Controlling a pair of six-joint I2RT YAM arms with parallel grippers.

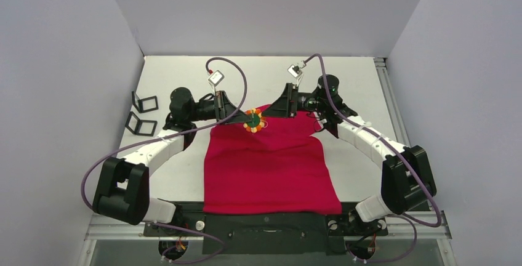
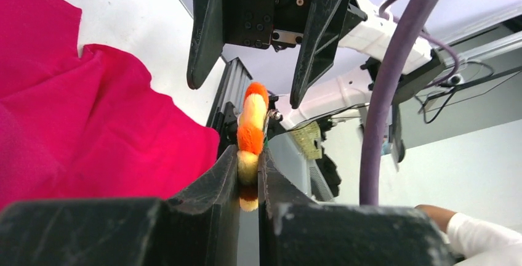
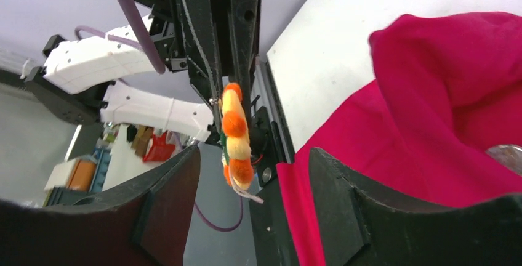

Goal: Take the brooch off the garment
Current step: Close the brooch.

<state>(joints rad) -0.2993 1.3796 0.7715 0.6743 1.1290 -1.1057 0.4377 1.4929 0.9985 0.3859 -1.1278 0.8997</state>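
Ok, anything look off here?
Only the garment: its top edge is rumpled and bunched up near the claws rather than lying flat. The brooch sits pinched edge-on in the left claw, clear of the fabric; right claw open around it.

arms [image 1: 154, 149]: white shells, black joints | cables [image 2: 380, 106] — purple | fingers [image 2: 203, 198] — matte black

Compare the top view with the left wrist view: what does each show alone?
Only top: the shirt laid out on the table, the brooch face-on with its green centre, two black frames at left. Only left wrist: left jaws clamped on the brooch's rim, right jaws open beyond it. Both: brooch, shirt, right arm.
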